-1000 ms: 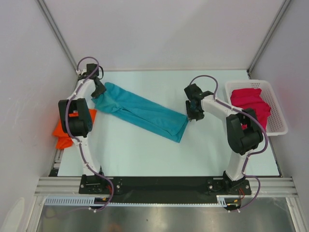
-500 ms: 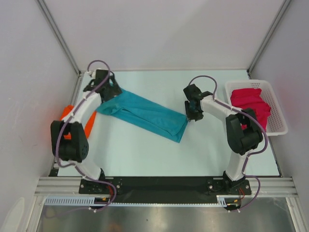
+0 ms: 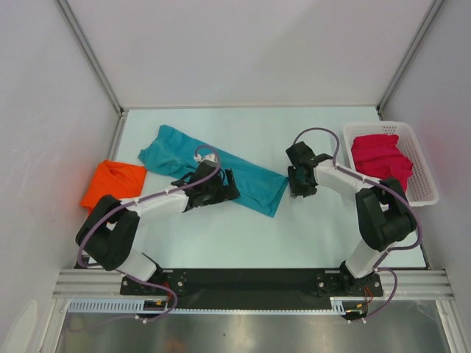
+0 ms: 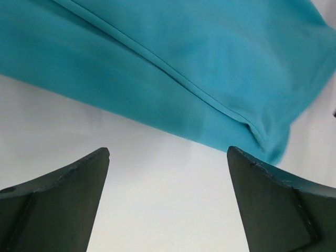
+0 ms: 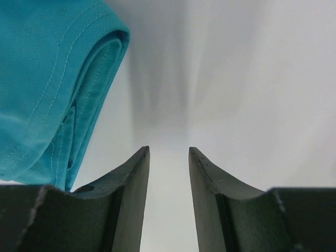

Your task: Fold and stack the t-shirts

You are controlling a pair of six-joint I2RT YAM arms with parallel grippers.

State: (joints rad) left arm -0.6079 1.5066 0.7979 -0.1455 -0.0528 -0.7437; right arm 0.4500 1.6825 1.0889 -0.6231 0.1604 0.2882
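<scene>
One teal t-shirt (image 3: 257,184), folded long; left pincer (image 4: 168,152) gapes empty; right pincer (image 5: 169,150) narrowly parted, seemingly empty.

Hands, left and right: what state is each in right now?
Left hand: wide open, empty, at the edge of the teal cloth t-shirt.
Right hand: partly open, empty.

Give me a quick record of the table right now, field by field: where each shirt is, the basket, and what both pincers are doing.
teal shirt: folded into a long strip, lying diagonally in the middle of the table
orange shirt: bunched at the table's left edge
magenta shirt: heaped in the white basket on the right
left pincer: open, empty, at the teal shirt's near edge
right pincer: narrowly open, empty, just beside the teal shirt's right end
stack: none yet, shirts lie apart
</scene>
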